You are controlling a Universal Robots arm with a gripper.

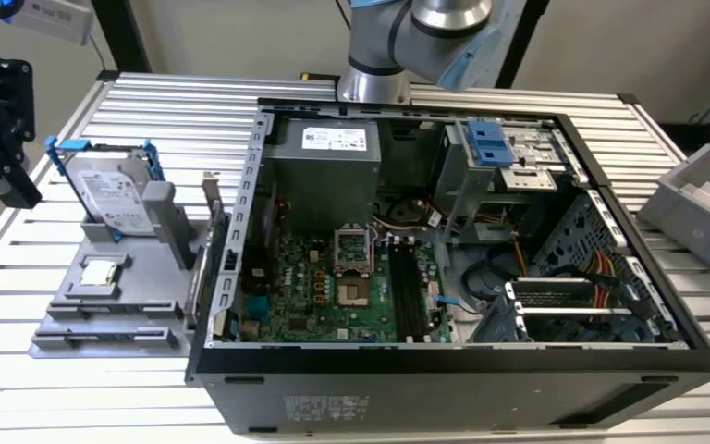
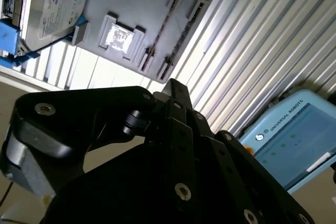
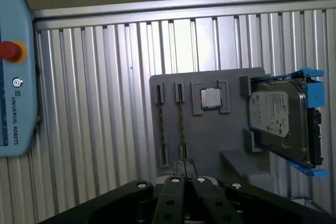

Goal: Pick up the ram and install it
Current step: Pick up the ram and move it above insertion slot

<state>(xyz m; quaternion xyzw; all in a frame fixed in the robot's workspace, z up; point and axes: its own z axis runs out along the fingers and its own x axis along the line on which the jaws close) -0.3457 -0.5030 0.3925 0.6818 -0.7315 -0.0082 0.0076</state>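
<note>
While hand [image 3: 184, 166] hangs apart from grey fixture [image 3: 210, 140], fingers pressed together and empty, we locate ram [image 3: 181, 124]: on edge in fixture slot, near square chip [image 3: 211, 98]. We judge it light, stiff, thin, fragile. Pinch flat faces mid-length; avoid bending.

The arm [image 1: 420, 32] stands at the far edge of the table [image 1: 158, 102] in the exterior view, where a silver joint with a pale blue cap shows. The black gripper [image 1: 18, 190] hangs by the table's edge on the exterior view's left, its tips pointing downward. In both wrist views the two dark fingers [image 3: 173, 182] run out from the linkages and meet at their tips, closed, with nothing between them. The first wrist view looks straight along the gripper [image 3: 184, 165]; the second wrist view sees it [image 2: 173, 85] at a slant.
</note>
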